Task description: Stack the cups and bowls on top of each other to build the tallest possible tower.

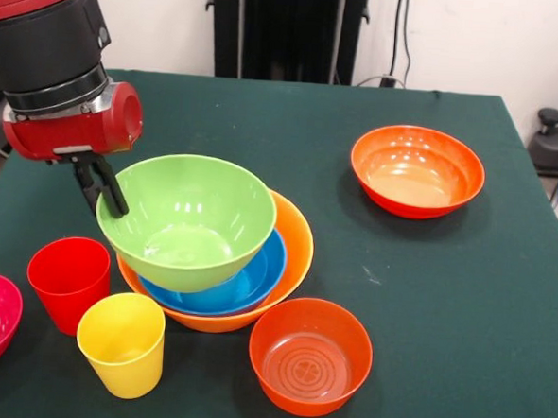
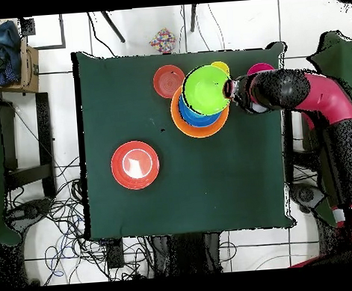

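claw [image 1: 103,189] pinching rim of lime green bowl [image 1: 185,220], bowl tilted, held above blue bowl [image 1: 246,281] nested inside pale orange bowl [image 1: 296,243] on counter [image 1: 463,306]. red cup [image 1: 68,281], yellow cup [image 1: 122,343] stand just beside tower.

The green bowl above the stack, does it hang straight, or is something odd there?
It hangs askew. The lime green bowl leans toward the gripper at its rim, not level, held above the blue bowl and the pale orange bowl.
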Action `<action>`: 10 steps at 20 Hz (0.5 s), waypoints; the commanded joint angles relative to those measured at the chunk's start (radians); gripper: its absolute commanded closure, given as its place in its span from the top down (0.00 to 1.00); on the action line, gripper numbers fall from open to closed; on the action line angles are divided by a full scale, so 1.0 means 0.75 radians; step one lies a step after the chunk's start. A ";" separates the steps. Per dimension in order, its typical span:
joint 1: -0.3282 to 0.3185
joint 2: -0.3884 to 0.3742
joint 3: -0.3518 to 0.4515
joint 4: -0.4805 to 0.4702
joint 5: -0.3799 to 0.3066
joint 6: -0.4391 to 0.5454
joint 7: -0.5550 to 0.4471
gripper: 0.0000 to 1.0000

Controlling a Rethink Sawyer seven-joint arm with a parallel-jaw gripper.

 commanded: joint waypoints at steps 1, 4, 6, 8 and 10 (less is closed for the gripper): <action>0.077 0.022 -0.035 -0.006 0.013 0.072 -0.213 0.00; 0.083 0.027 -0.039 -0.013 0.012 0.067 -0.212 0.00; 0.089 0.029 -0.042 -0.014 0.013 0.063 -0.210 0.00; 0.093 0.028 -0.044 -0.010 0.014 0.058 -0.205 0.00; 0.098 0.026 -0.045 -0.001 0.016 0.052 -0.199 0.00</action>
